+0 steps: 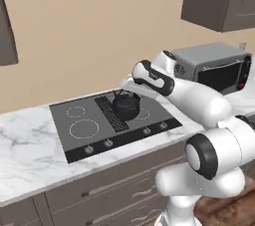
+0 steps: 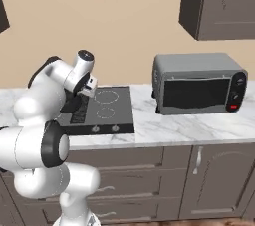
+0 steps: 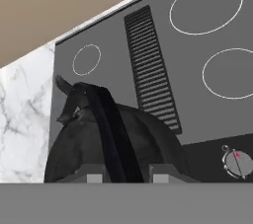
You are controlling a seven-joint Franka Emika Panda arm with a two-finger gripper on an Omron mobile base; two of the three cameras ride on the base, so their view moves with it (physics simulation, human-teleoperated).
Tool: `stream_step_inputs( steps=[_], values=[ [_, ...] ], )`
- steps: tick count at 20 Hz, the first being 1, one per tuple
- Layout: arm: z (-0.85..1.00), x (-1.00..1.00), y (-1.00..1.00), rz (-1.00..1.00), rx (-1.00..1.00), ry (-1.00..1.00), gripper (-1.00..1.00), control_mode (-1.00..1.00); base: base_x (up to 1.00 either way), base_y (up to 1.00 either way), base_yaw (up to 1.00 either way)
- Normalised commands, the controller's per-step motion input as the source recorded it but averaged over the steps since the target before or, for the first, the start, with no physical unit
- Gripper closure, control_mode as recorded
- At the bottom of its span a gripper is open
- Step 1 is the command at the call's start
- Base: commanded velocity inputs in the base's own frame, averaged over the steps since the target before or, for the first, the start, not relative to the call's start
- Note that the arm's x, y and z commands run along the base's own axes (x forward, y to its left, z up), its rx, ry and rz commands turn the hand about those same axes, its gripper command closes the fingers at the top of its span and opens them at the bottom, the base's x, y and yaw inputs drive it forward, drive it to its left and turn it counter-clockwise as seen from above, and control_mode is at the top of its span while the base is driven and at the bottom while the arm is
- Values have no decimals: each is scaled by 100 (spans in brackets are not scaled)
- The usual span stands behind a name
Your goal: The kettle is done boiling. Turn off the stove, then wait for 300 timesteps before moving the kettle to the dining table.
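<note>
The small black kettle [image 1: 126, 106] is over the right half of the stove [image 1: 84, 125], just right of its ribbed vent strip. I cannot tell whether its base touches the glass. My gripper [image 1: 127, 89] reaches down onto it from above. In the hand view the kettle [image 3: 74, 149] is close below, and its thin arched handle [image 3: 106, 119] runs up between my two fingertips [image 3: 96, 177]. The gripper [image 3: 127, 176] is shut on that handle. From the right base, the arm hides most of the kettle over the stove [image 2: 117, 108]. The dining table is out of view.
A grey toaster oven [image 1: 214, 68] [image 2: 199, 83] stands on the marble counter [image 1: 30, 140] right of the cooktop. Dark wall cabinets [image 2: 219, 1] hang above it. Front knobs [image 3: 236, 163] line the stove's near edge. Drawers sit below the counter.
</note>
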Motion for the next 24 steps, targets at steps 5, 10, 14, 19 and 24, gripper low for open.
stream_step_inputs(
  steps=[5, 10, 14, 19, 24],
  values=[
    [0, 0, 0, 0, 0, 0, 100, 100, -16, -16, -46],
    [0, 0, 0, 0, 0, 0, 100, 100, -17, -21, -53],
    [0, 0, 0, 0, 0, 0, 100, 100, -22, -20, -58],
    [0, 0, 0, 0, 0, 0, 100, 100, -20, -24, -57],
    [0, 0, 0, 0, 0, 0, 100, 100, -18, -23, -57]
  ],
)
